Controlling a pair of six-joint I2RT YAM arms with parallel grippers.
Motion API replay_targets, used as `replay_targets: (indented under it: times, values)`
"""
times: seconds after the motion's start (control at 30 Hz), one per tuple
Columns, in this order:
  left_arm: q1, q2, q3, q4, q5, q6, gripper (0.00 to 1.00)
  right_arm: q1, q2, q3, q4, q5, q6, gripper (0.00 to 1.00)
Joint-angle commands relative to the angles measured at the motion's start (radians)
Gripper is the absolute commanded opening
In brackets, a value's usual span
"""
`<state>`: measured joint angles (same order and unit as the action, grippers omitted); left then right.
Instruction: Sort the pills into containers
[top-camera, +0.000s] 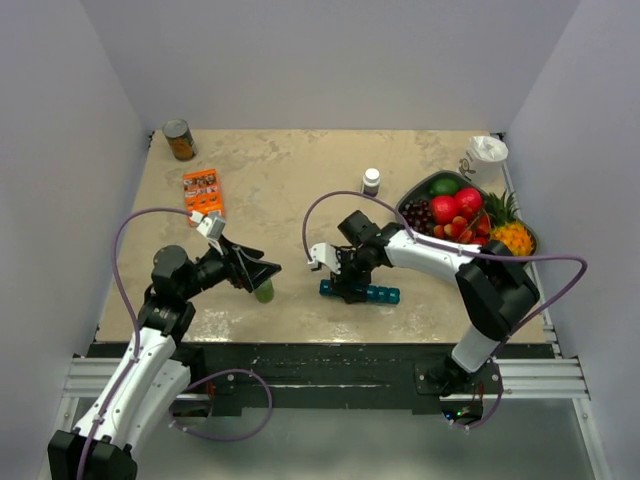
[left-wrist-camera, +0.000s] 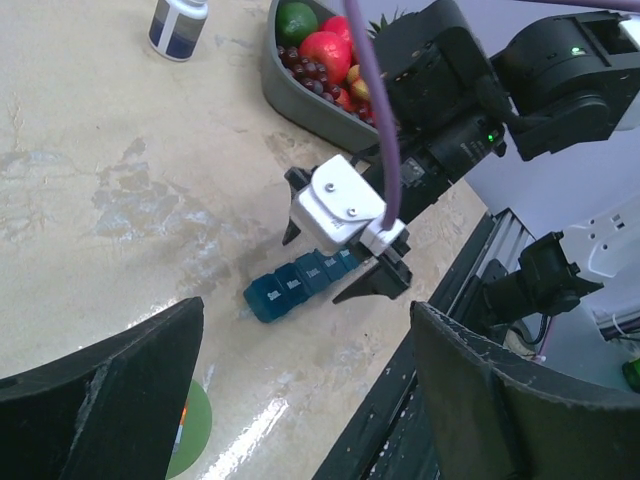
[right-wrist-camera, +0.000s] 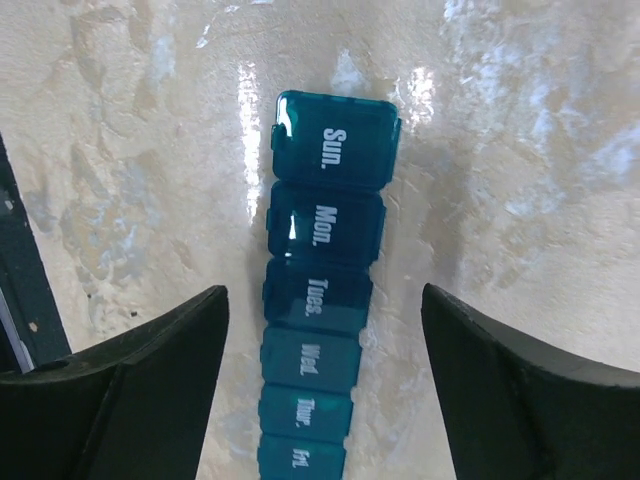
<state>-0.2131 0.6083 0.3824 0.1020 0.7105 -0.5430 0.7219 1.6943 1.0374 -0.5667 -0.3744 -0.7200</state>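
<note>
Right wrist view puts the narrow teal plastic pill organiser (right-wrist-camera: 322, 230) flat on the mottled beige table (right-wrist-camera: 540, 150), directly under your right gripper (right-wrist-camera: 322, 300). Its black fingers stand apart on either side of the strip, touching nothing and holding nothing. Every lid you can see, Sun. down to Fri., lies shut, and no pill shows in or beside any compartment, so I judge the sorting hardly begun. Your left gripper (top-camera: 262, 275) is spread wide and empty too, hovering near the table's front edge just beside a small green round object (top-camera: 263, 292) that I cannot identify. The small dark bottle with a white cap (top-camera: 371, 180) stands upright, well apart behind the organiser, cap on. Left for you, as I read it: open the lids, get at the pills, and drop them in
</note>
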Motion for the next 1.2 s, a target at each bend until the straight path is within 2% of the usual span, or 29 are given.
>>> replay_targets:
  times: [0.0, 0.07, 0.2, 0.5, 0.77, 1.17]
  values:
    - [-0.014, -0.01, 0.001, 0.012, -0.022, -0.02, 0.88, 0.002, -0.105, -0.007, -0.015, 0.009, -0.039, 0.84]
    - [-0.022, -0.012, 0.006, 0.005, -0.029, -0.015, 0.88, -0.006, -0.128, -0.014, -0.028, 0.002, -0.061, 0.88]
    - [-0.037, -0.015, 0.009, -0.008, -0.048, -0.009, 0.87, -0.051, -0.182, -0.03, -0.067, -0.023, -0.101, 0.89]
    - [-0.083, -0.021, 0.018, -0.028, -0.085, -0.002, 0.85, -0.073, -0.205, -0.1, -0.027, 0.034, -0.122, 0.87]
    - [-0.1, -0.039, 0.016, -0.036, -0.097, -0.002, 0.82, -0.07, -0.173, -0.125, 0.042, 0.019, -0.105, 0.84]
    - [-0.1, -0.073, 0.015, -0.041, -0.111, -0.006, 0.78, -0.027, -0.108, -0.122, 0.057, 0.012, -0.093, 0.77]
